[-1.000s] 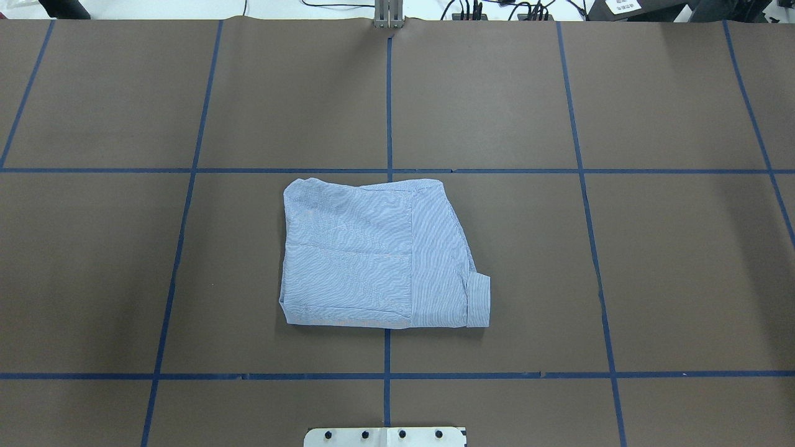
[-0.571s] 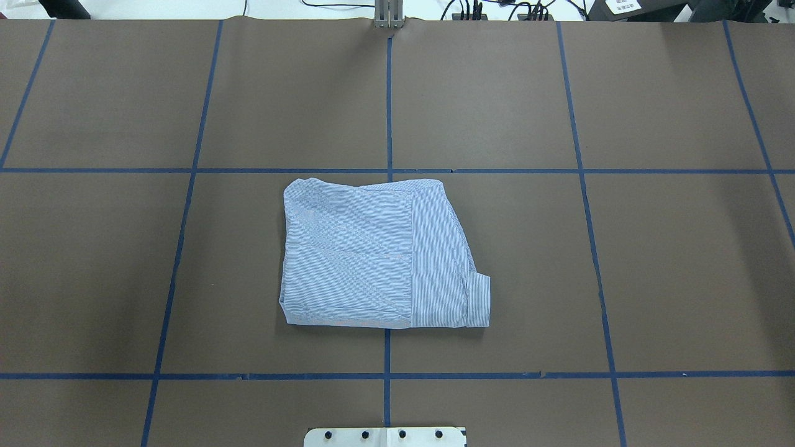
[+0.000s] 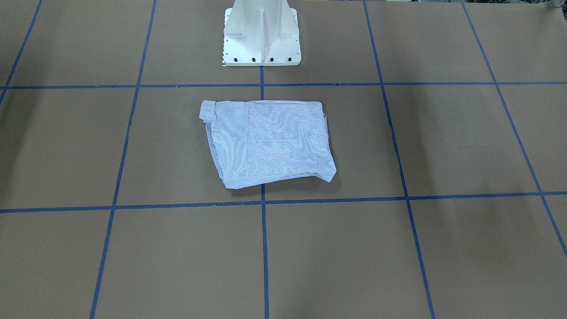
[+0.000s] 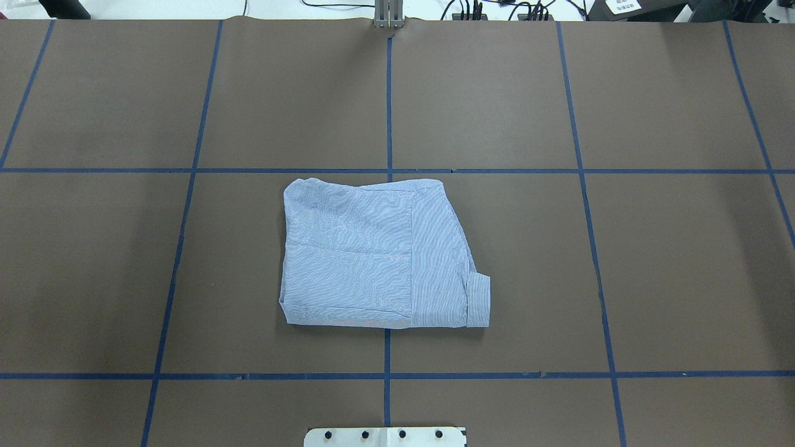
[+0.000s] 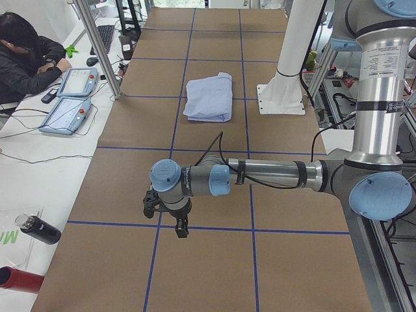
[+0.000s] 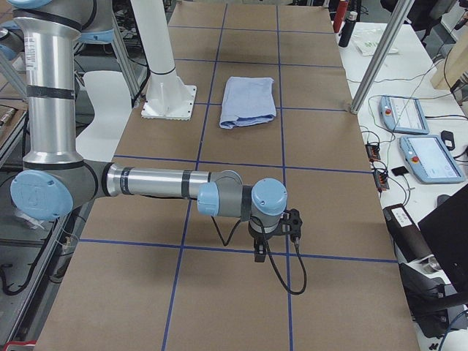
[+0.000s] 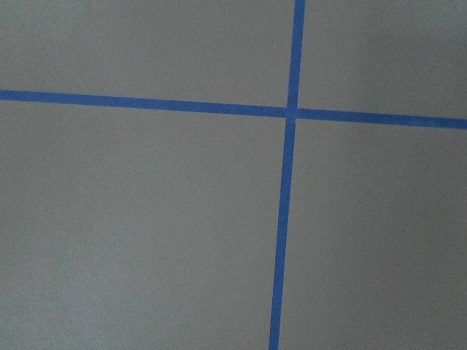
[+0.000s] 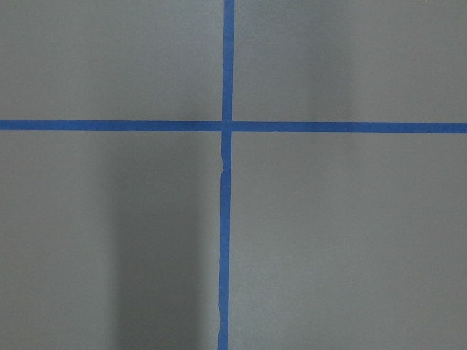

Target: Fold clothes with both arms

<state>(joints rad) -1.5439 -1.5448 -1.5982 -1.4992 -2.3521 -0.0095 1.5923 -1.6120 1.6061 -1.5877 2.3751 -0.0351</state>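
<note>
The light blue striped shirt (image 4: 379,254) lies folded into a compact rectangle in the middle of the table, a cuff sticking out at its near right corner. It also shows in the front-facing view (image 3: 270,141), the left view (image 5: 209,97) and the right view (image 6: 248,101). My left gripper (image 5: 182,229) hangs over the table far off at my left end; my right gripper (image 6: 260,250) hangs far off at my right end. Both show only in the side views, so I cannot tell whether they are open or shut. Neither touches the shirt.
The brown table cover (image 4: 497,248) carries a grid of blue tape lines. My white pedestal base (image 3: 261,33) stands on the near side of the shirt. An operator (image 5: 26,55) sits at a side desk with tablets (image 5: 68,101). Bottles (image 5: 36,231) stand beside the table's end.
</note>
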